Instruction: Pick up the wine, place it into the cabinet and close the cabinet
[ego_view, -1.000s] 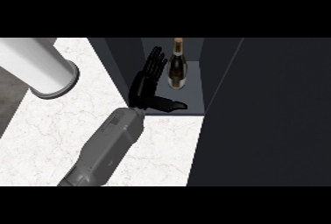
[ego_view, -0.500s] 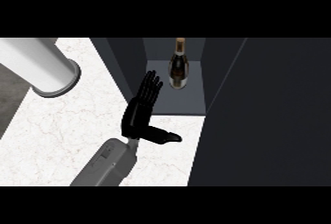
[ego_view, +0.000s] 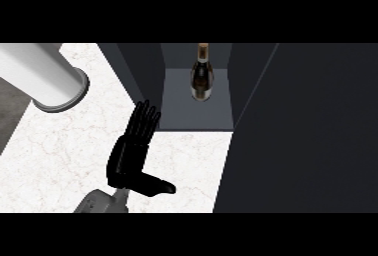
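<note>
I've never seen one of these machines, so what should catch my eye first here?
A black robot hand with straight fingers lies over the white marble counter at lower left. Beyond it, a dark glass wine bottle stands inside the open dark grey cabinet at top centre. A white cylinder shows at upper left.

text: none legible | wine bottle (ego_view: 201, 75) label: unreadable | signs: none

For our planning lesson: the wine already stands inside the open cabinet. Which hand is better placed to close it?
Probably the right hand: the open door is on the right, while the left hand is open over the counter, just in front of the cabinet that holds the wine. The right hand is not in view.
</note>
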